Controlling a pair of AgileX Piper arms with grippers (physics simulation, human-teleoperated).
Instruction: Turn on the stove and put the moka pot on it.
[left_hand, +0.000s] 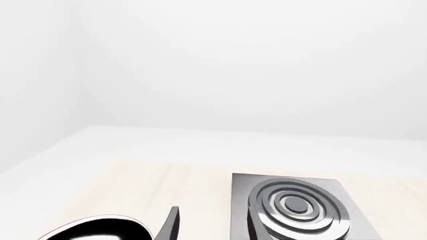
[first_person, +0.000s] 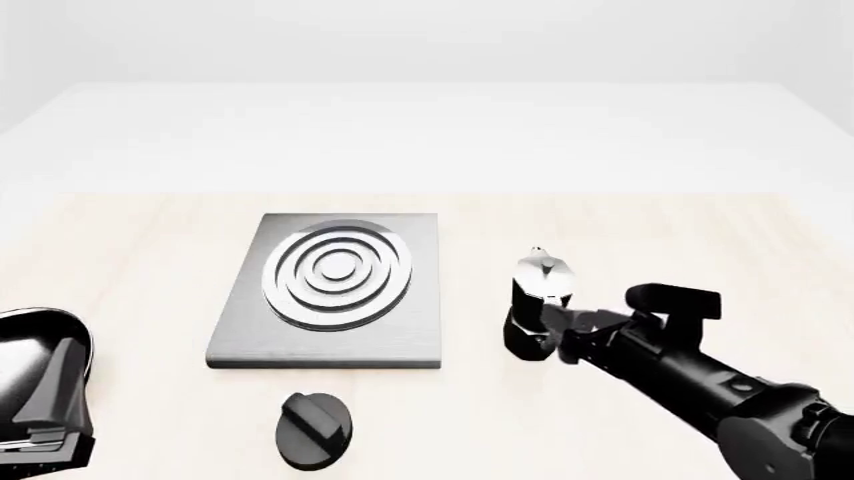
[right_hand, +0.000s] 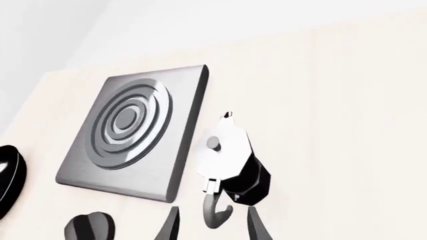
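While your right gripper (right_hand: 210, 225) straddles the moka pot's (first_person: 539, 298) handle with fingers parted, the pot stands on the table just right of the stove (first_person: 334, 290); your left gripper's (first_person: 47, 425) opening can't be told.

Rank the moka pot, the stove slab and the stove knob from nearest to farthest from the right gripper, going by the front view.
From the right gripper:
1. moka pot, right at its fingertips.
2. stove slab, left of the pot.
3. knob, farther left, at the near edge; close to the slab's near corner, but its centre is farther.
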